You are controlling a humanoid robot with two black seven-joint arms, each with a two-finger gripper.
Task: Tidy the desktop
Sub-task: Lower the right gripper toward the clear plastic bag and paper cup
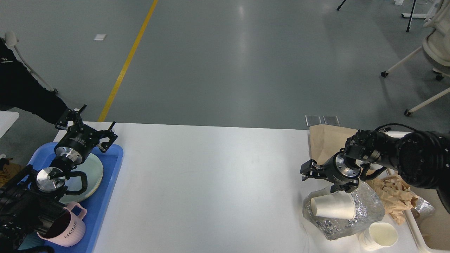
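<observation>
Head view shows the tabletop (211, 189), a large white slab with rounded corners, filling the lower half of the picture from 9 o'clock across to 3 o'clock; its broad middle is bare.

At 8 o'clock a blue tray (111, 175) sits on the tabletop's left end. In it lie a pale green plate (93, 172) and, nearer the bottom edge, a pink mug (72, 230) marked HOME. The left tool (86, 128) hovers over the tray's far end, above the plate, its two fingers spread wide apart and gripping nothing.

At 4 o'clock a crumpled sheet of silver foil (365, 211) rests on the tabletop with a white paper cup (334, 207) lying on its side on top of it. A second paper cup (381, 234) stands upright just beside the foil, toward 5 o'clock. The right tool (321, 179) hangs just above the lying cup's upper side, fingers parted, one toward 9 o'clock and one down by the cup; whether that one touches the cup cannot be told.

Behind the right tool, at 3 o'clock, a brown paper bag (325, 140) lies flat. Crumpled brown paper (395, 196) sits beside the foil, against the rim of a beige bin (415, 228) at the right edge.
</observation>
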